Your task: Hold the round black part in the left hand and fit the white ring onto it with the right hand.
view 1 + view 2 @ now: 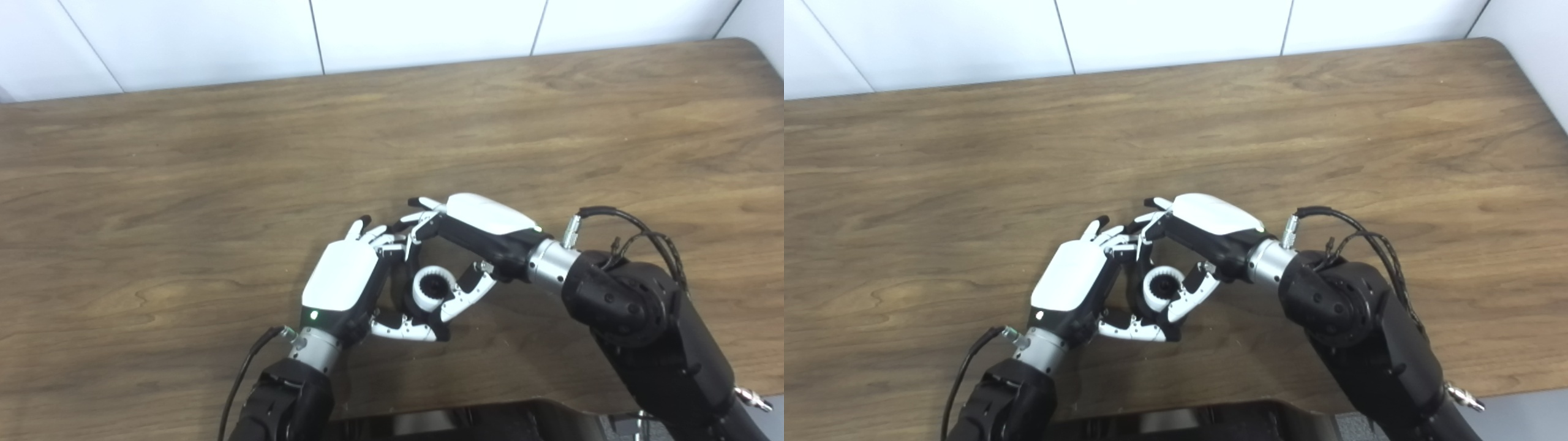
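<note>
The left hand (340,283) curls its fingers around the round black part (433,286) near the table's (184,184) six-o'clock edge. The white ring (429,289) sits on that part, pinched by the right hand (478,236), reaching from three o'clock.

White ring (432,286) — toothed inside — sits around round black part (435,288).

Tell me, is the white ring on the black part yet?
Seemingly on: the ring encircles the black part between both hands; full seating cannot be told.
</note>
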Controlling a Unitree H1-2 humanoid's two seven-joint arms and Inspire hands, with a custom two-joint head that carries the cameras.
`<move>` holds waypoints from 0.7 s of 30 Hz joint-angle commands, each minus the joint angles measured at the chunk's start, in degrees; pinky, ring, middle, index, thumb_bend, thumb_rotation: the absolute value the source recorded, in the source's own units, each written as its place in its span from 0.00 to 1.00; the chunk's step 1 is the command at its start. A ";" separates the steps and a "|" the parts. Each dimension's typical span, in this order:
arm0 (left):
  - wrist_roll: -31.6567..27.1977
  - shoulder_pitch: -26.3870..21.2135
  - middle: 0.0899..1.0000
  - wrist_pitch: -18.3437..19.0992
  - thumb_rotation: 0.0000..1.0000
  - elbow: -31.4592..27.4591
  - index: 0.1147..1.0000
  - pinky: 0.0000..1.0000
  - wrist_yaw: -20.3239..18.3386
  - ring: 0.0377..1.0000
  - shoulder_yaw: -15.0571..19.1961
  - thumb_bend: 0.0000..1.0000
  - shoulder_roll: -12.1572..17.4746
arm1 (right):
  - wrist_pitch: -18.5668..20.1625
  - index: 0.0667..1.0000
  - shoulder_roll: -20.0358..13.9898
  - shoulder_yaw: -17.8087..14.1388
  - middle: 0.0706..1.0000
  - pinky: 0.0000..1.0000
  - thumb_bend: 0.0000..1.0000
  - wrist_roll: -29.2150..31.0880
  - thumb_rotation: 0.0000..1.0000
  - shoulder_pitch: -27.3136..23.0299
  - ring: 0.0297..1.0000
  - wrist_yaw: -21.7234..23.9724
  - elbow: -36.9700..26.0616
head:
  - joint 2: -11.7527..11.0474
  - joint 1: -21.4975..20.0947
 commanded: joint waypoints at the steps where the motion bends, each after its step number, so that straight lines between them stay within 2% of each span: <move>1: 0.78 -0.26 0.75 -0.31 0.05 -1.41 0.42 1.00 -0.24 0.88 -0.02 0.52 0.03 | -0.94 0.45 0.23 -0.35 0.86 0.95 0.52 0.12 0.13 -0.78 1.00 -1.54 -0.81 | 0.02 -0.05; 17: 0.66 -0.43 0.74 -0.29 0.05 -1.35 0.42 1.00 -0.53 0.88 0.23 0.52 0.23 | -0.90 0.45 0.25 0.19 0.85 0.90 0.52 -1.10 0.14 -0.84 0.99 -2.73 -0.54 | -0.15 -0.39; 18: 0.71 -0.44 0.74 -0.27 0.05 -1.36 0.42 1.00 -0.61 0.88 0.21 0.52 0.24 | -0.87 0.48 0.28 0.13 0.86 0.89 0.62 -1.16 0.14 -0.86 0.99 -2.83 -0.51 | -0.15 -0.39; 19: 0.66 -0.43 0.75 -0.28 0.05 -1.35 0.42 1.00 -0.61 0.88 0.21 0.52 0.24 | -0.79 0.52 0.31 0.10 0.86 0.88 0.79 -1.29 0.15 -0.90 0.99 -2.86 -0.55 | -0.15 -0.39; 21: 0.63 -0.43 0.75 -0.39 0.05 -1.24 0.42 1.00 -0.44 0.88 0.21 0.52 0.27 | -0.72 0.58 0.39 0.01 0.87 0.89 0.96 -1.42 0.18 -0.99 0.99 -2.90 -0.67 | -0.16 -0.40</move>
